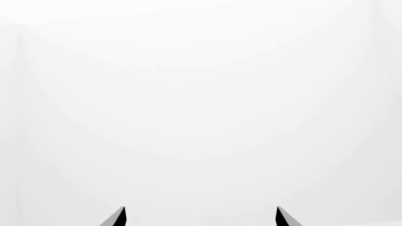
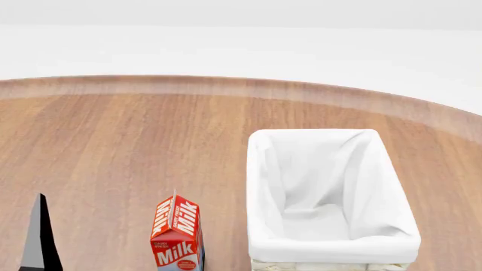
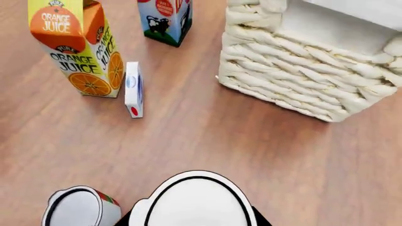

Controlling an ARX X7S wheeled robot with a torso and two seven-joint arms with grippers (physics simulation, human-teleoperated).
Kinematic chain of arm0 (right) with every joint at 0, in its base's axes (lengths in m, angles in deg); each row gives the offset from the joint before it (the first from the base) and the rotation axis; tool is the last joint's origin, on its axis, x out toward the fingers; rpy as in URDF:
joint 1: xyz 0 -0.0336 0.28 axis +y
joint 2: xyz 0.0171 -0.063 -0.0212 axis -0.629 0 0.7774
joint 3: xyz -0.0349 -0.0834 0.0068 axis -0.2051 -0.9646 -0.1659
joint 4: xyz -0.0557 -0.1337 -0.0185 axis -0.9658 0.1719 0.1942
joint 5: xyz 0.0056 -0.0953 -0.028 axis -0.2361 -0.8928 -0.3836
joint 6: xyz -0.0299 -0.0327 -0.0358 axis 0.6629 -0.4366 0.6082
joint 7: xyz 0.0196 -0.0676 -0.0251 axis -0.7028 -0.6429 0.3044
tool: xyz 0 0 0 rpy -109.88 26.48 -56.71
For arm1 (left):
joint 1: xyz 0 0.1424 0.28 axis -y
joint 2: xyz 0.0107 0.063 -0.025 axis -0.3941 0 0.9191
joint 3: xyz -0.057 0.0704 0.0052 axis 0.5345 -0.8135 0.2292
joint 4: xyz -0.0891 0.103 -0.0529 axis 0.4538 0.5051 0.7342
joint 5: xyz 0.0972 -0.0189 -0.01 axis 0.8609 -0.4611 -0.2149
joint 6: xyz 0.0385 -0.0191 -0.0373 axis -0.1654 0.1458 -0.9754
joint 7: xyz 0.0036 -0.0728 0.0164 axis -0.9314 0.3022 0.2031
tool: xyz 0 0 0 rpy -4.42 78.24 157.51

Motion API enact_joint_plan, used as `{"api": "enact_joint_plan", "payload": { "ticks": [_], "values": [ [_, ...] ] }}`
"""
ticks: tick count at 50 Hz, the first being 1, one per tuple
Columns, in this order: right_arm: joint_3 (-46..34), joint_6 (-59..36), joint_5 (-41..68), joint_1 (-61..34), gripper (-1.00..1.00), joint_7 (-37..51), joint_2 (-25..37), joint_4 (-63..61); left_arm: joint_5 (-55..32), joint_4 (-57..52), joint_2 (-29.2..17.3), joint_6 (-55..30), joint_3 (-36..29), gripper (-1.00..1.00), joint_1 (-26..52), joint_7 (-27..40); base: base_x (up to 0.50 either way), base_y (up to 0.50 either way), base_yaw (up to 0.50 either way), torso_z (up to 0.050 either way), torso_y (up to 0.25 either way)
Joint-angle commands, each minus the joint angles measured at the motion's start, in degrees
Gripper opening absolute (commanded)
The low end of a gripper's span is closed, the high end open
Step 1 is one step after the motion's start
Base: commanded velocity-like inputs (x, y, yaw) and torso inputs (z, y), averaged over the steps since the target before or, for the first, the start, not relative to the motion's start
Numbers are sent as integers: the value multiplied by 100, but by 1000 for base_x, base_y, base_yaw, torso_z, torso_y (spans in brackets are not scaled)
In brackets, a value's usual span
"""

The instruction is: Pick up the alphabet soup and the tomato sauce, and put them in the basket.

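While the right gripper (image 3: 191,222) sits with a dark finger pressed against either side of the soup can (image 3: 196,202), the grasp reads as clenched on it, though only the can's silvery top shows in the right wrist view and the label is hidden. It is taken for the soup because the tomato can (image 3: 80,207) stands just beside it, showing a sliver of red and green. That closeness is the first worry: any sideways drift could clip the tomato can and send it rolling across the table (image 3: 207,136). The basket (image 3: 295,70) stands ahead with its woven wall facing the gripper, so a carry that stays too low risks knocking the can against the wicker or catching the cloth liner at the rim. How deep the fingers bite is not visible, and a shallow pinch on a smooth round can could let it slip or tilt on the way. The orange juice carton (image 3: 78,47), a small white box (image 3: 133,89) lying near it and the milk carton (image 3: 164,21) stand off to one side, clear unless the arm swings wide. The left gripper (image 1: 201,217) hangs released, tips apart with nothing between them.
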Motion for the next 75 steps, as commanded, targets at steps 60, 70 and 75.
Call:
{"api": "enact_joint_plan", "payload": {
  "ticks": [60,70,75],
  "values": [
    [3353,-1401,2879,-4864,-100,-330,507,-165,-58,166,-82,159,-112,100,6,107,0,0,0,0,0],
    [3398,-1192,2610,-4758,-100,-464,-220,849,-45,182,-93,160,-152,100,13,117,0,0,0,0,0],
    [3402,-1189,2602,-4747,-100,-521,-600,1325,-58,189,-96,157,-163,100,29,117,0,0,0,0,2]
  ]
}}
